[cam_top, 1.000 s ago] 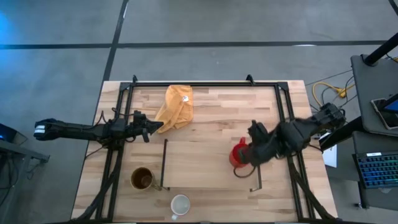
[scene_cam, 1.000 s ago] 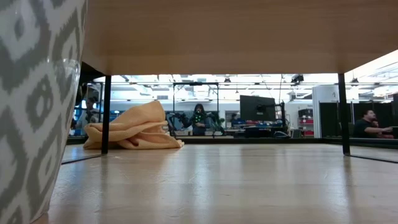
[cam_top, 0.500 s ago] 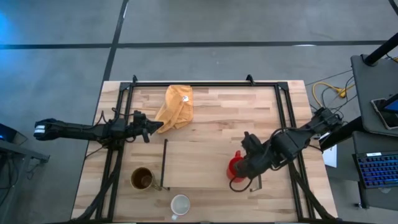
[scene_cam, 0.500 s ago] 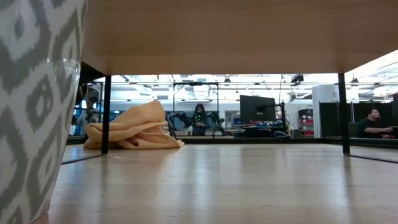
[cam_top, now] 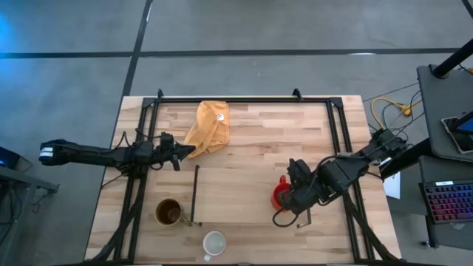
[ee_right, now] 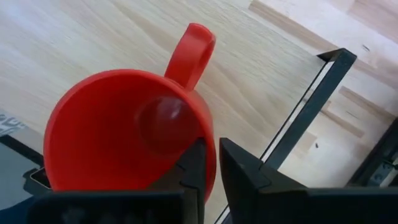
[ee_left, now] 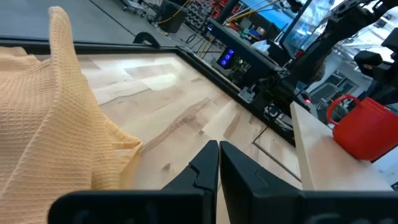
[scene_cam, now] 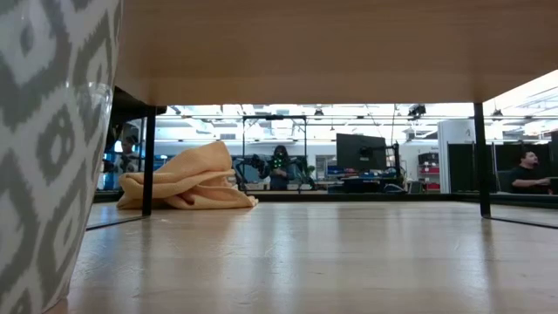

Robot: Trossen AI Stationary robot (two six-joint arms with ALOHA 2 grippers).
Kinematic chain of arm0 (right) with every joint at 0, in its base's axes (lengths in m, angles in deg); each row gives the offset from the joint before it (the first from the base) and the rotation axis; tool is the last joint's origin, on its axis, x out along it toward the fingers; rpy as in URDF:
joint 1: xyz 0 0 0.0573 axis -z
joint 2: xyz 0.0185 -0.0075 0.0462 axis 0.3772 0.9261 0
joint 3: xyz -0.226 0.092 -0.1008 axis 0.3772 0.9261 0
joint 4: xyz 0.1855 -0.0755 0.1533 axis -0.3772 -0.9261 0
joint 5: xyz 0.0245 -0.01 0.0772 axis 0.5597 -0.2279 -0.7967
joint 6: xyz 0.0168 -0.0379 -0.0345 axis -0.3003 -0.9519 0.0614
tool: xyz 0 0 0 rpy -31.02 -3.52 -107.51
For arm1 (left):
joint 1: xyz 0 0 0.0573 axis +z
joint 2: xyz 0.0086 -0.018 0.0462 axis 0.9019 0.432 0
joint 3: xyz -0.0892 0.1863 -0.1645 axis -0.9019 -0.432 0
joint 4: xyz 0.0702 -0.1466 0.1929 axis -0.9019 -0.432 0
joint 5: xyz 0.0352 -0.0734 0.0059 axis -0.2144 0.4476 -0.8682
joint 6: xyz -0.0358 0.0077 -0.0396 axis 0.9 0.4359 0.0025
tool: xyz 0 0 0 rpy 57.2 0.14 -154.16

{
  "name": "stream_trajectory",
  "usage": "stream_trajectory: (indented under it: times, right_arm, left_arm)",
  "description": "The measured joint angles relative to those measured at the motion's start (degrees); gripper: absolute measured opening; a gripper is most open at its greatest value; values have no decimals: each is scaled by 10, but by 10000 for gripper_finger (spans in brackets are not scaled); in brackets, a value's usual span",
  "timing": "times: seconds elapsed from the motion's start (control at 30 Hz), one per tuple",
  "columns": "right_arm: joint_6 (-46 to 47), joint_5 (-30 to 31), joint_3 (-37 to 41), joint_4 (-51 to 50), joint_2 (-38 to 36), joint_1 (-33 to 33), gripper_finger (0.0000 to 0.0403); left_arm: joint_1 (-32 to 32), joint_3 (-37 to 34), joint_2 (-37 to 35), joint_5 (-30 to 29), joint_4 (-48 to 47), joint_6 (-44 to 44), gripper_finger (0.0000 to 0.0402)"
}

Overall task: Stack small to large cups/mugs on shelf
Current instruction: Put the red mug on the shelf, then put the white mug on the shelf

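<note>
Lower on the shelf (cam_top: 236, 193) now, right hand (cam_top: 290, 198) pinches the red mug (cam_top: 281, 195).

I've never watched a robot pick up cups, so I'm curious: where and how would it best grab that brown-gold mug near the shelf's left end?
Probably by the rim, from straight above. The brown-gold mug stands upright with its mouth open to the top, so one finger could go inside and one outside the wall. Best to pinch on the side away from the shelf, whose black rail stands close beside it. The left gripper, shut near the cloth, is nearer.
</note>
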Motion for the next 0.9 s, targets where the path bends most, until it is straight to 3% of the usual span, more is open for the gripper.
stream_trajectory:
  times: [0.27,0.73,0.9]
  right_arm:
    - [4,10,-20,-8,-27,0,41]
    - [-58,115,-122,14,-31,-1,41]
    - [-83,141,-157,14,-14,-1,41]
  left_arm:
    - [0,3,2,-14,31,0,0]
    - [0,17,28,-7,79,-11,0]
    - [-1,20,24,58,76,-11,0]
